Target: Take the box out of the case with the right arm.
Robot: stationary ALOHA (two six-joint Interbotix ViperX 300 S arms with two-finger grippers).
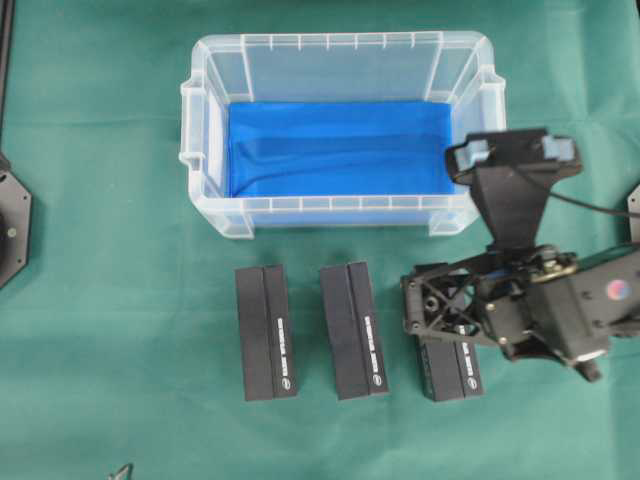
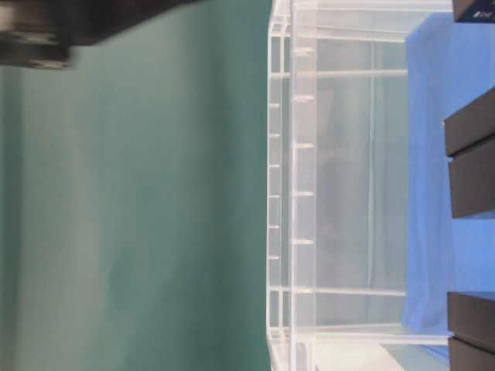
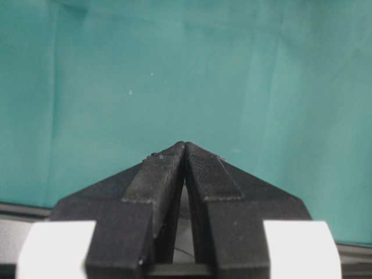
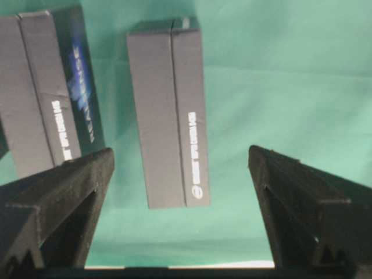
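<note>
Three dark boxes stand in a row on the green tabletop (image 1: 100,250), nearest the bottom edge of the overhead view: the left box (image 1: 265,332), the middle box (image 1: 352,329), and the right box (image 1: 452,368), each with a pale line of print along one long face. Left and middle boxes sit near each other but apart, roughly parallel, clear of everything else. Right box partly hidden under the right gripper (image 1: 437,305), which hangs over its upper end; whether it touches the box cannot be told from above. Right wrist view: the jaws stand wide, nothing between them but green cloth, with two boxes lying beyond the tips, one roughly central and one toward the left edge. Right arm (image 1: 575,300) black, coming in from the right edge, small round blue-and-red mark on its body. Beyond the row, the case (image 1: 215,150), a clear plastic tub with rim handles, sits square on the cloth; its blue lining (image 1: 340,150) lies bare in the overhead view, no box inside. All three boxes are outside the case, just in front of its near wall. Left gripper (image 3: 185,145) seen only in its own wrist view: black jaws with white bands, tips pressed together, holding nothing, green cloth beyond.
</note>
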